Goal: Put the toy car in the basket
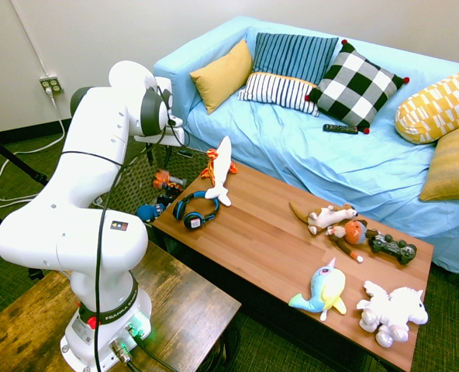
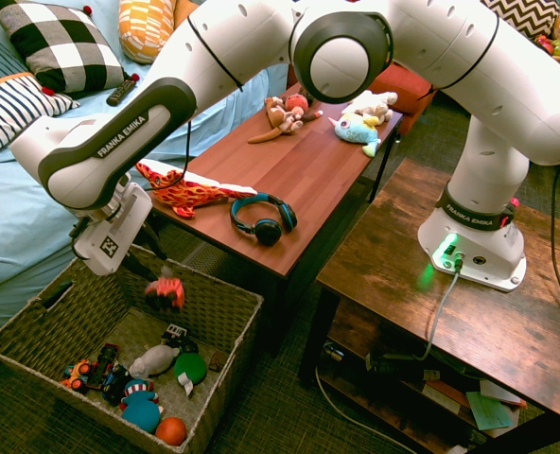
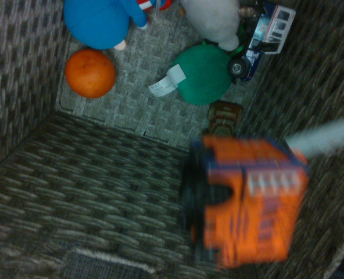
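- The gripper (image 2: 144, 264) is hovering above the woven basket (image 2: 225, 312); its fingers' spread cannot be told.
- The orange toy car (image 2: 166, 289), blurred, is showing above the basket.

- The surface (image 1: 268, 232), a long wooden coffee table in front of the blue sofa (image 1: 353, 159), carries blue-black headphones (image 1: 196, 211) at its end nearest the basket.
- Just beside them lies a white shark plush (image 1: 221, 172) with orange flame-patterned fabric (image 1: 209, 164).
- Further along lie a tan-and-white dog plush (image 1: 328, 215), a brown monkey plush (image 1: 352, 233) and a dark game controller (image 1: 393, 248).
- At the far end: a blue-and-yellow narwhal plush (image 1: 324, 290) and a white fluffy plush (image 1: 392, 311).
- The sofa bears six cushions and a dark remote (image 1: 342, 129).
- The basket (image 2: 225, 326) stands on the green carpet floor (image 2: 280, 416) beside the surface.
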Robot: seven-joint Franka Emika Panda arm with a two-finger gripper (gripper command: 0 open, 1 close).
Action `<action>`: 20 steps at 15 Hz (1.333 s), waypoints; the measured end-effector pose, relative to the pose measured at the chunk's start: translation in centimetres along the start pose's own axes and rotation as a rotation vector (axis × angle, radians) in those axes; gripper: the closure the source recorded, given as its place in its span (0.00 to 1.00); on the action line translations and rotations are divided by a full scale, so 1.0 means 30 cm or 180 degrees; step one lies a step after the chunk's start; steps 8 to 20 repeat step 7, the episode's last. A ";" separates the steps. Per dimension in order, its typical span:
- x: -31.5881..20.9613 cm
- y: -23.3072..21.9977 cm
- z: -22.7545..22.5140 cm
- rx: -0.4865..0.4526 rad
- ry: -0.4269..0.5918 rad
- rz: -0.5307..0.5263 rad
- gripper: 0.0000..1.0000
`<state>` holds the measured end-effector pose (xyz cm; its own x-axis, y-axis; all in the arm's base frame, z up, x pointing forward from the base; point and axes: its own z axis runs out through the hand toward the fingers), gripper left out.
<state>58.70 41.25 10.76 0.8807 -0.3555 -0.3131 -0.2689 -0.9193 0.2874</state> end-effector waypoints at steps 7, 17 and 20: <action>0.075 0.203 -0.391 0.0258 0.0579 0.0202 0.00; 0.075 0.203 -0.391 0.0258 0.0579 0.0202 0.00; 0.075 0.203 -0.391 0.0258 0.0579 0.0202 0.00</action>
